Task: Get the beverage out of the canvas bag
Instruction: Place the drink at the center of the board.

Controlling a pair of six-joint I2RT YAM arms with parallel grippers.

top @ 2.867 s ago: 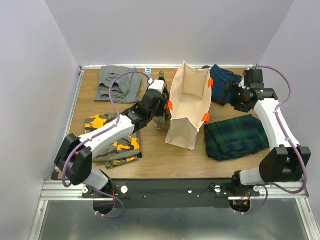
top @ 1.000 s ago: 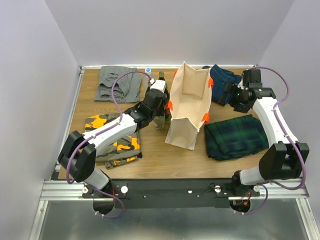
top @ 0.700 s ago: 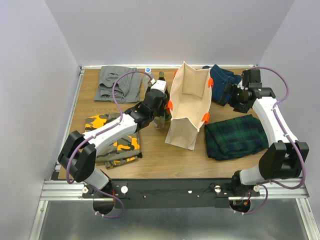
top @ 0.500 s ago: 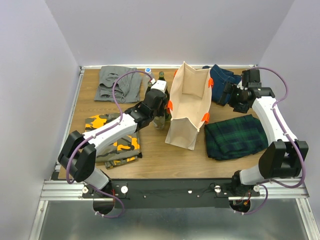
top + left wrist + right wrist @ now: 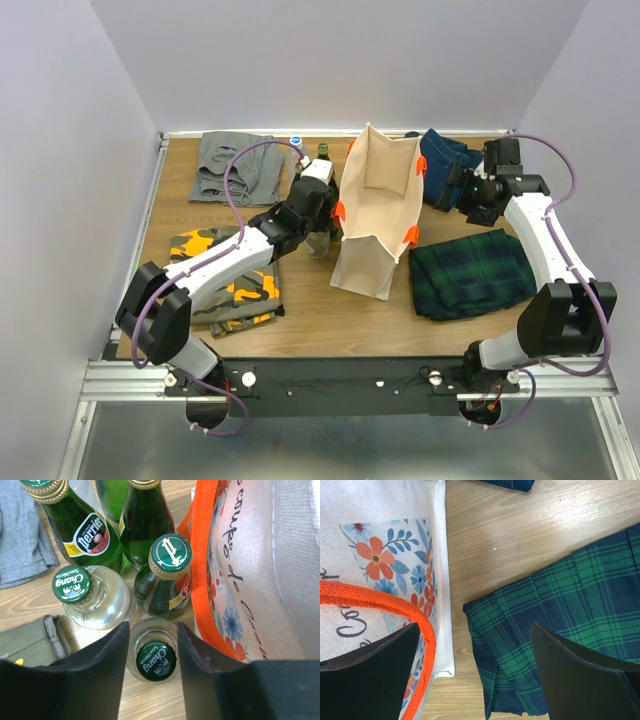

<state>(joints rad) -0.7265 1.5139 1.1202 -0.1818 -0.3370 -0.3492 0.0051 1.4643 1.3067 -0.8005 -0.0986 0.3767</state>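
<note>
On the worktop (image 5: 300, 310), just left of the bag (image 5: 372, 225), the Chang bottle (image 5: 156, 661) stands upright, outside the bag, probably set down to join the other bottles (image 5: 95, 597). The left claw (image 5: 153, 630) straddles its cap from above, slightly open, with a sliver of gap each side. The right claw (image 5: 475, 627) hangs wide open and empty at the bag's right.

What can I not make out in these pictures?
- Top view: the bottles are mostly hidden behind the left arm.
- Left wrist view: whether the left gripper touches the nearest bottle; its fingers cover the sides.
- Right wrist view: the bag's writing is cut off at the left edge.
</note>
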